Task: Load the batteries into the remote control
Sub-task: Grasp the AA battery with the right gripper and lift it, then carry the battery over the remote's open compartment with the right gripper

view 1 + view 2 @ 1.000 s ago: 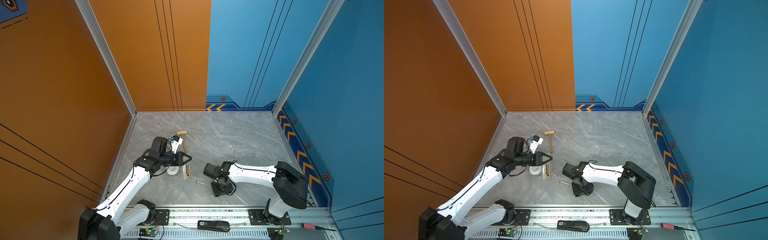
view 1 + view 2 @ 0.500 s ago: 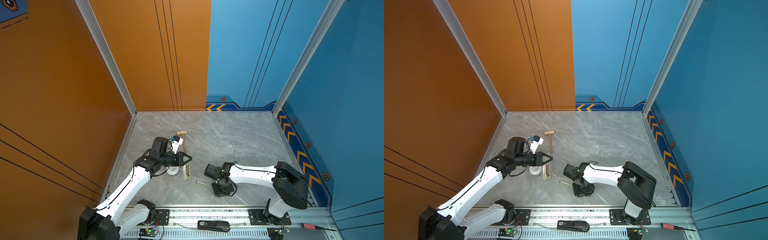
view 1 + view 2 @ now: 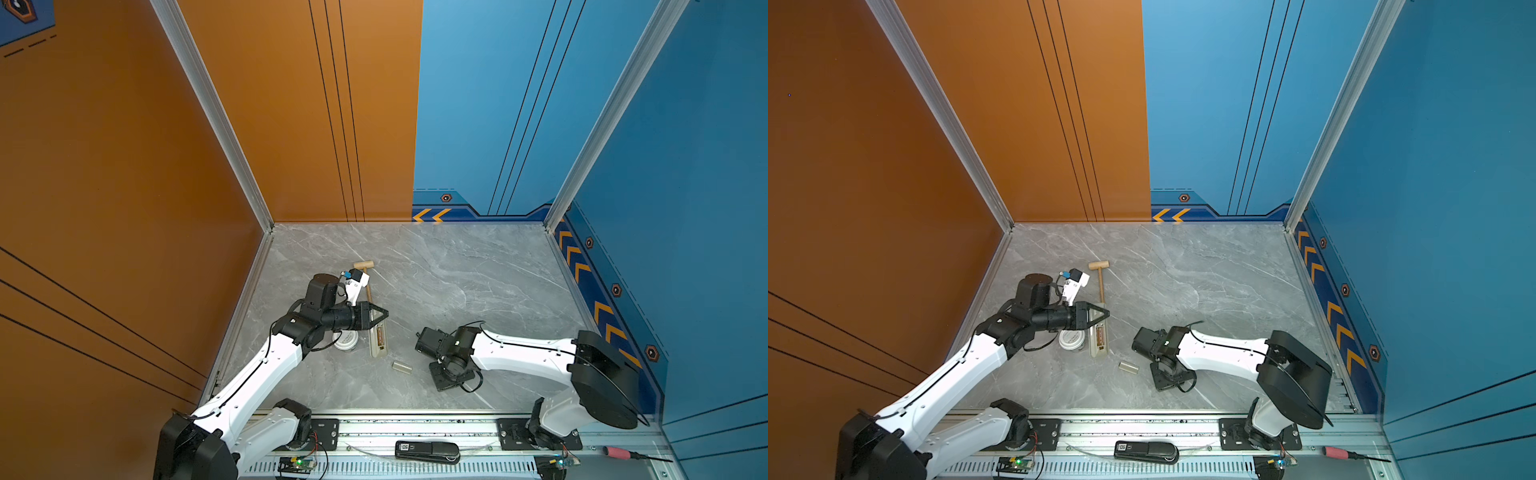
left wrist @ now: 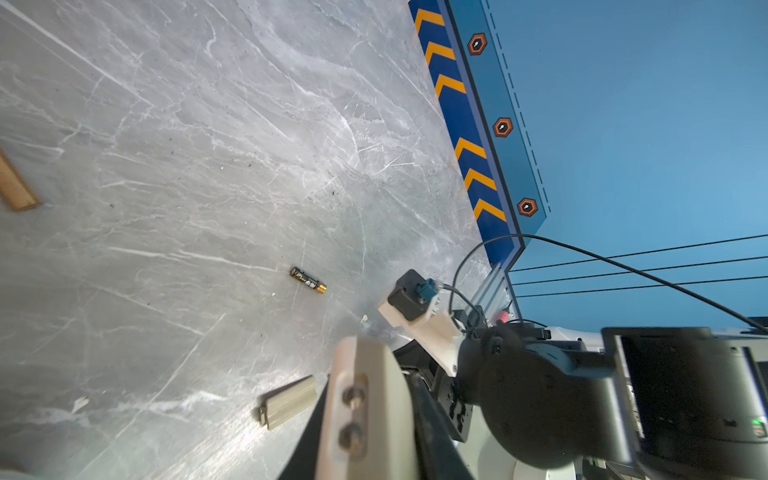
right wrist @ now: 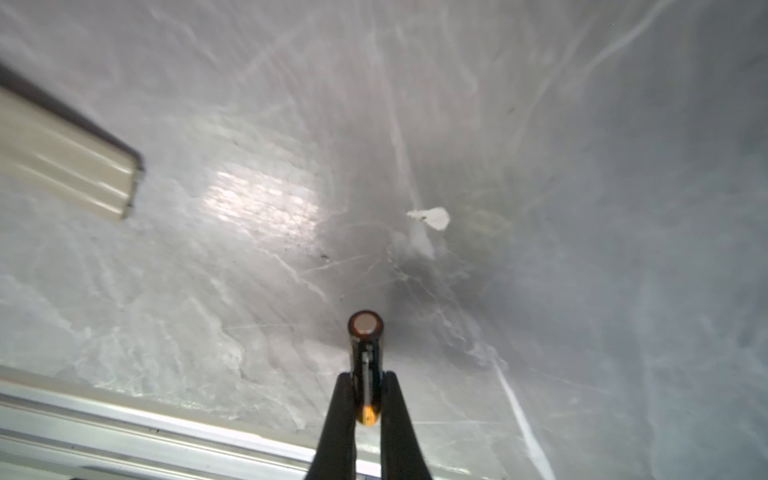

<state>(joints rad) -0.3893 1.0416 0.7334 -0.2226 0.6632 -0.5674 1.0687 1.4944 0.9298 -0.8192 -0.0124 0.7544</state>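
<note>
The beige remote control (image 3: 378, 341) (image 3: 1099, 341) is held back up above the marble with its battery compartment open. My left gripper (image 3: 381, 314) (image 3: 1103, 314) is shut on its far end. In the left wrist view that end (image 4: 372, 374) sits between the jaws. My right gripper (image 5: 365, 380) is shut on a black battery with gold ends (image 5: 365, 345), just above the table. In both top views the right gripper (image 3: 452, 375) (image 3: 1172, 375) points down, right of the remote. A second battery (image 4: 308, 280) lies loose on the marble.
The beige cover piece (image 3: 401, 367) (image 3: 1128, 367) (image 4: 289, 401) lies between remote and right gripper. A white round tin (image 3: 345, 343) sits under the left arm. A wooden mallet (image 3: 365, 274) lies behind it. A black device (image 3: 428, 451) and a red screwdriver (image 3: 619, 453) rest on the front rail.
The right gripper's jaws have closed onto the battery, and its wrist has shifted slightly. The left arm has stayed put on the remote.
</note>
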